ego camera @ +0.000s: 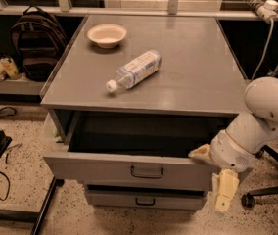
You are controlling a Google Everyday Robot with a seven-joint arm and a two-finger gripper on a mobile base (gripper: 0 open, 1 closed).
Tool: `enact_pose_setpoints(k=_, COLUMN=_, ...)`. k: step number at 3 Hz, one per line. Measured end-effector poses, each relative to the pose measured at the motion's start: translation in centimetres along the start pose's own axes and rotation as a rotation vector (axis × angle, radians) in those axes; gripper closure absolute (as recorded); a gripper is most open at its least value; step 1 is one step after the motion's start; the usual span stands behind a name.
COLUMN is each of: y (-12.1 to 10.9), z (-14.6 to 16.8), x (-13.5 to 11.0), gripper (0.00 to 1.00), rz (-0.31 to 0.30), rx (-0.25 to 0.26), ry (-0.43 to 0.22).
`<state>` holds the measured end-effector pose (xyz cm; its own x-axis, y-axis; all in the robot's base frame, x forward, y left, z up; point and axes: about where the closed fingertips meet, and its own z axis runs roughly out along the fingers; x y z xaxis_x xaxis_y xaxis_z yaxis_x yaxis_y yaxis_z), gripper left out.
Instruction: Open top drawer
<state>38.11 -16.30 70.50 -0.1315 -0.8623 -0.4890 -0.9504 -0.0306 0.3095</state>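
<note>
I count three grey metal drawers, one shallow cream bowl [107, 35] and one clear plastic bottle [134, 70]. The wide top drawer [104, 168] stands pulled out above the narrower lower drawers [109, 199]. The cream two-finger gripper [217, 173] sits at its right front corner; it is open, not gripping.

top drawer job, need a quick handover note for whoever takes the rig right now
gripper: at the right end of the top drawer's front, near its upper edge, not on the handle.
top drawer: pulled well out, its dark inside showing; the black handle at its centre is free.
done: the drawer looks open.
left: probably only to back the gripper away from the front.
also: a bottle lies on its side and a bowl stands on the cabinet top; the middle drawer sits further in.
</note>
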Motion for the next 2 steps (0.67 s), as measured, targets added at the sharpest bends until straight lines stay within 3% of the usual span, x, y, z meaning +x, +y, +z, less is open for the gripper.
enact_pose_setpoints(k=1, y=2.38, z=-0.1, x=0.22, gripper=0.0, rz=0.004, rx=-0.115, ry=0.011)
enact_pose_setpoints(k=2, y=2.38, z=-0.1, x=0.22, gripper=0.0, rz=0.004, rx=-0.115, ry=0.011)
